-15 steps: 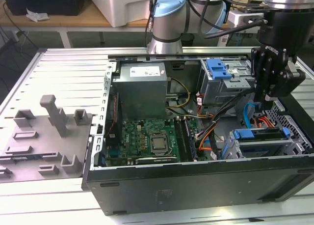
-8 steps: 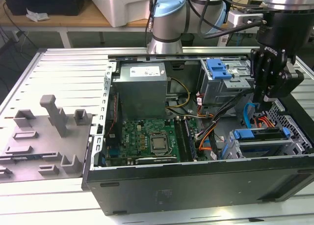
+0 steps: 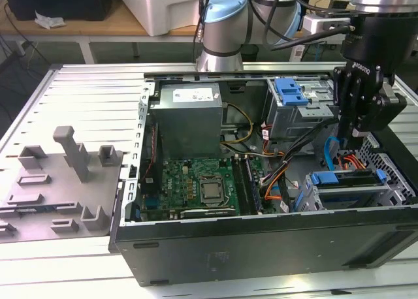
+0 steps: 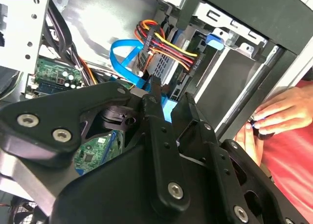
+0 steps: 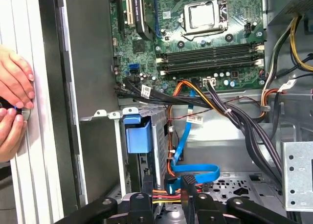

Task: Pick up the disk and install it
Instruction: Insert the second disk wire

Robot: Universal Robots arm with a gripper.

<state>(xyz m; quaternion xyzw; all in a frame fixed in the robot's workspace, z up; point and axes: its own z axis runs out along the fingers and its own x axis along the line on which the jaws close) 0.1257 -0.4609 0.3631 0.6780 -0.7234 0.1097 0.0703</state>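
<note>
Hovering above the drive cage (image 3: pixel 349 188), end effector (image 3: pixel 358 130) fingers partly open, holding nothing; hands (image 5: pixel 12 104) beside the case.

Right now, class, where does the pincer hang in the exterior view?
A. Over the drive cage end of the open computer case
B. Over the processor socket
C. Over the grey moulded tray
A: the pincer hangs above the drive cage at the exterior view's right.
</note>
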